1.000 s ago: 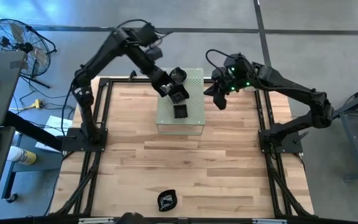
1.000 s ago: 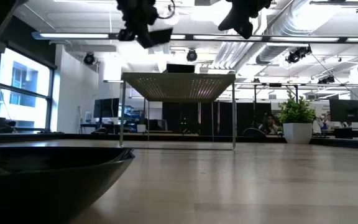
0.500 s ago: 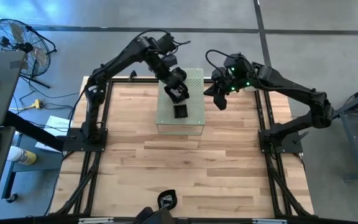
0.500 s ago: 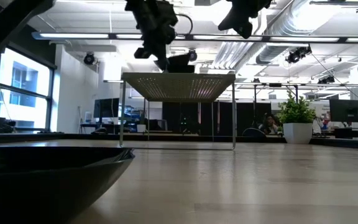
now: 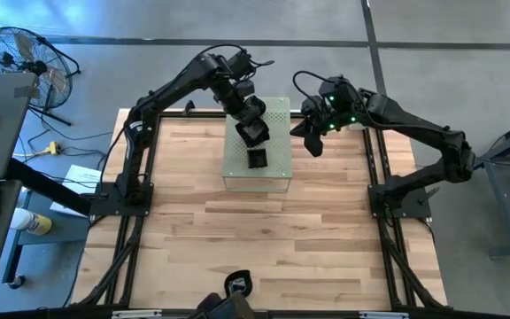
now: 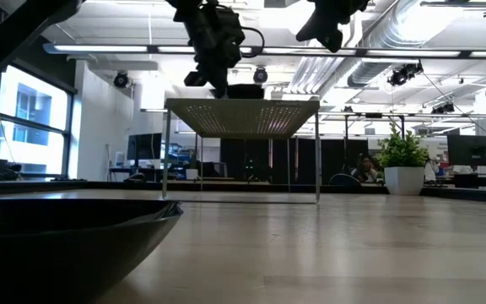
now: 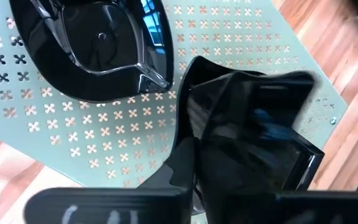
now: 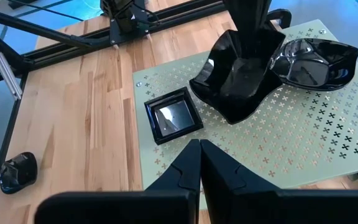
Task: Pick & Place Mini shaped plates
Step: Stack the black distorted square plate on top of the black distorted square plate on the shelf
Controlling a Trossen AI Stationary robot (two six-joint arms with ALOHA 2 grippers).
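On the pale green perforated stand [image 5: 257, 168] sit a small square black plate [image 8: 173, 116] and a rounded black plate [image 8: 312, 61]. My left gripper [image 5: 253, 131] reaches over the stand from the far left and is shut on a wavy-edged black plate [image 8: 236, 81] between those two. My right gripper [image 5: 313, 143] hovers shut in the air just right of the stand. Another black plate [image 5: 237, 283] lies on the wood near the table's near edge and fills the low view's left foreground [image 6: 57, 236]. My left gripper holds the wavy-edged plate by its rim wall [image 7: 194, 146], pinched between the two fingers, one finger [image 7: 180, 174] on the outer side. The fingers come from above, pointing down [image 8: 248, 31]. The plate stays upright at the stand's top; whether its underside rests there, I cannot tell.
The stand stands on thin legs [image 6: 165, 152] at the table's far middle, with open space under it. Bare wood [image 5: 255, 230] stretches between it and the near edge. A dark shape [image 5: 224, 307] pokes in at the near edge. A potted plant [image 6: 403, 165] is in the room behind.
My left arm has swung toward the table's right and come down a little, bringing its gripper with the wavy-edged plate from higher above the stand to just over its top. The right arm has kept still.
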